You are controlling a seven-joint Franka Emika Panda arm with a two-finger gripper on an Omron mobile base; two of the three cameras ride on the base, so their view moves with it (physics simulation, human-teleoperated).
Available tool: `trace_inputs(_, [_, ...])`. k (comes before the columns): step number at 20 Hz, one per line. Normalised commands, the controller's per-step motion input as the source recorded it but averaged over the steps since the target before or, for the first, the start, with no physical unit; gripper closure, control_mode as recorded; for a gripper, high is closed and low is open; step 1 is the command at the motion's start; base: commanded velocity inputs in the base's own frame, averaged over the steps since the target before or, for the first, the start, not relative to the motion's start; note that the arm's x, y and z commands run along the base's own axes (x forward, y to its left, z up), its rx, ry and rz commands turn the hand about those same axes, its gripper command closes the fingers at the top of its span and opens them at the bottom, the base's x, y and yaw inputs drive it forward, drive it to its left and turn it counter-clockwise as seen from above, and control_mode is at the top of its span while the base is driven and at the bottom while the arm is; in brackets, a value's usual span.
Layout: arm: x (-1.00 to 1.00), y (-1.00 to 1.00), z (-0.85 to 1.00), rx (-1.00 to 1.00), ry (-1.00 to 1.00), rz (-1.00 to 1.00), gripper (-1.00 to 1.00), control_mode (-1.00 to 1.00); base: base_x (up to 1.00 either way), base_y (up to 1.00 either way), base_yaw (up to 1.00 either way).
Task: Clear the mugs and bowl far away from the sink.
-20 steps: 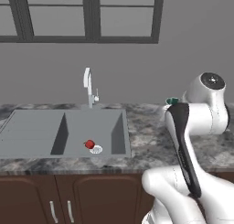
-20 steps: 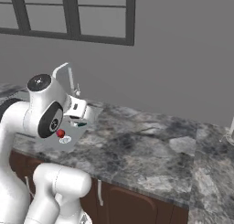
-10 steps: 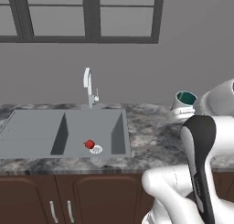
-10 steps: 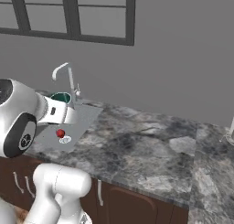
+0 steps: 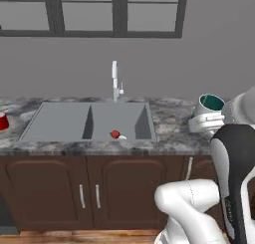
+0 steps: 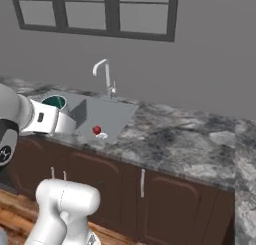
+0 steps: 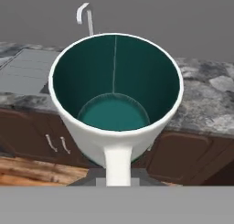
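Room: I see a rendered kitchen with a grey wall, a dark-framed window (image 5: 114,11) above, and dark brown cabinets (image 5: 89,193) over a wood floor.
Tabletop: a marbled grey stone tabletop (image 6: 175,139) carries the matte grey sink (image 5: 87,121), with a slim silver faucet (image 5: 115,81) behind it.
In the sink: a small red and white object (image 5: 117,135) lies near the middle of the basin; I cannot tell what it is.
White mug: my end effector (image 7: 118,166) is clamped on the handle of the white mug (image 7: 114,93), held in the air and off the tabletop, right of the sink in the left base view.
Left base view: a red mug (image 5: 2,121) stands on the tabletop at the far left edge, well apart from the sink's right side.
Right base view: bare tabletop stretches away to the right of the sink.
Hand view: I look straight into the mug's dark teal inside.
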Motion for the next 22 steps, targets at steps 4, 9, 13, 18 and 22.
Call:
trace_inputs(4, [0.0, 0.0, 0.0, 0.0, 0.0, 0.0, 1.0, 1.0, 0.02, 0.78, 0.62])
trace_inputs(9, [0.0, 0.0, 0.0, 0.0, 0.0, 0.0, 1.0, 1.0, 0.06, 0.01, 1.0])
trace_inputs(13, [0.0, 0.0, 0.0, 0.0, 0.0, 0.0, 1.0, 1.0, 0.0, 0.0, 1.0])
trace_inputs(18, [0.0, 0.0, 0.0, 0.0, 0.0, 0.0, 1.0, 1.0, 0.0, 0.0, 1.0])
trace_inputs(22, [0.0, 0.0, 0.0, 0.0, 0.0, 0.0, 1.0, 1.0, 0.2, 0.0, 1.0])
